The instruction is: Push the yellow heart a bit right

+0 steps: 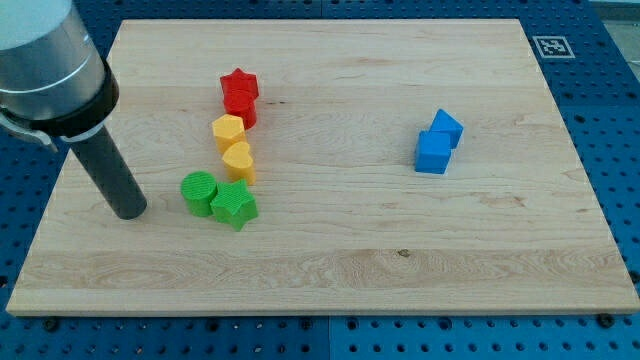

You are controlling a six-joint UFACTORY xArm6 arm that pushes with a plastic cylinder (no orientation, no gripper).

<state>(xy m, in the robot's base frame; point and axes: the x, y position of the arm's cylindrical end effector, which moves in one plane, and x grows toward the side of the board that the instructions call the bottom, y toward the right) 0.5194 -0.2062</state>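
The yellow heart [239, 160] lies left of the board's middle, below a yellow hexagon [227, 131] and above a green star [234, 205]. My tip [130, 211] rests on the board at the left, left of a green cylinder [199, 191] and well to the lower left of the heart, apart from all blocks.
A red star [240, 86] sits on or against another red block [242, 108] at the top of the column. Two blue blocks [445, 127] [433, 153] touch each other at the view's right. The wooden board [400, 260] lies on a blue perforated table.
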